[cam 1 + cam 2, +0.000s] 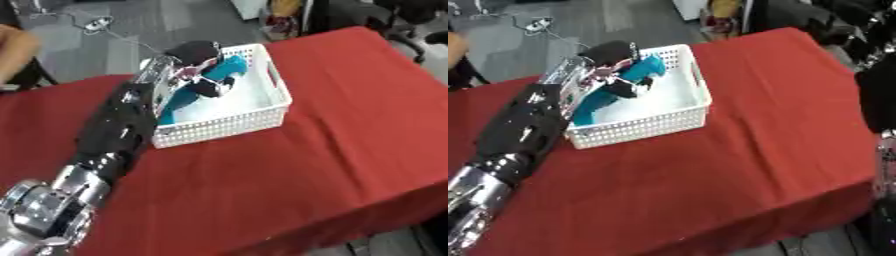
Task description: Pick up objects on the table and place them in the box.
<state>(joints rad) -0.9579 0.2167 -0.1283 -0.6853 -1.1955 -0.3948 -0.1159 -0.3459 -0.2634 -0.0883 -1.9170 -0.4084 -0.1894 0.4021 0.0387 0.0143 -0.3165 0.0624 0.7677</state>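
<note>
A white perforated basket (262,117) stands on the red table near its far edge. My left arm comes in from the lower left, and my left hand (194,59) is over the basket's left half. Its fingers are curled round a long teal object (231,67) that slants down inside the basket towards the left wall. The object's lower end (590,107) lies close to the basket floor. My right arm shows as a dark shape along the right edge, with my right hand (874,37) near the upper right corner, too dark to make out.
The red cloth (332,150) covers the table, whose front edge runs across the lower right. A person's arm (17,47) shows at the far left edge. Chairs and clutter (289,20) stand on the grey floor beyond the table.
</note>
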